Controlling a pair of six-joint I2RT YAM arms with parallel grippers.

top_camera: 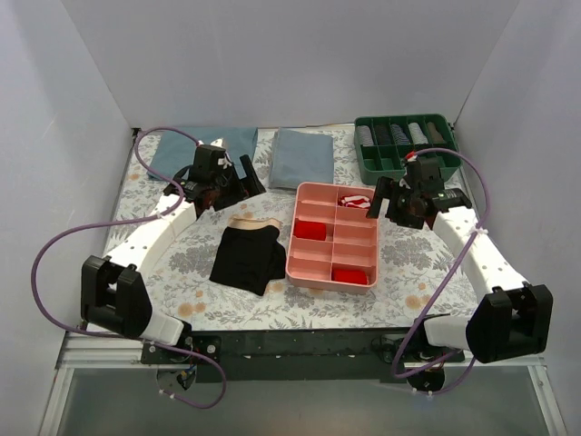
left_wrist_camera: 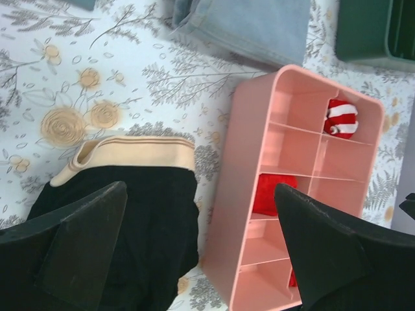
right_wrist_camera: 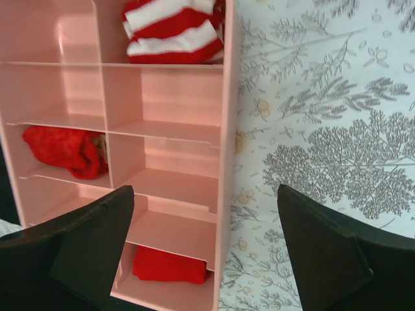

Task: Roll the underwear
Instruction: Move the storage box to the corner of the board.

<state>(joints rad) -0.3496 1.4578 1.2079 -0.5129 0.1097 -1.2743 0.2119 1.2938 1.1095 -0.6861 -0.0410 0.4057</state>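
Observation:
The underwear (top_camera: 247, 256) lies flat on the floral tablecloth, left of the pink tray (top_camera: 313, 271). It is black with a beige waistband at its far edge. In the left wrist view it (left_wrist_camera: 130, 220) sits lower left, waistband up. My left gripper (top_camera: 221, 189) hangs open and empty above the table behind the underwear; in its own view it (left_wrist_camera: 201, 249) spans the underwear's right edge and the tray's left wall. My right gripper (top_camera: 392, 204) is open and empty above the tray's far right corner; in its own view it (right_wrist_camera: 204, 249) straddles the tray's right wall (right_wrist_camera: 225, 194).
The pink tray (left_wrist_camera: 224, 194) holds small red rolled garments (top_camera: 310, 230) and a red-and-white striped one (right_wrist_camera: 172, 29). Two blue-grey folded cloths (top_camera: 302, 158) lie at the back. A green tray (top_camera: 377, 164) with rolled items stands back right. White walls enclose the table.

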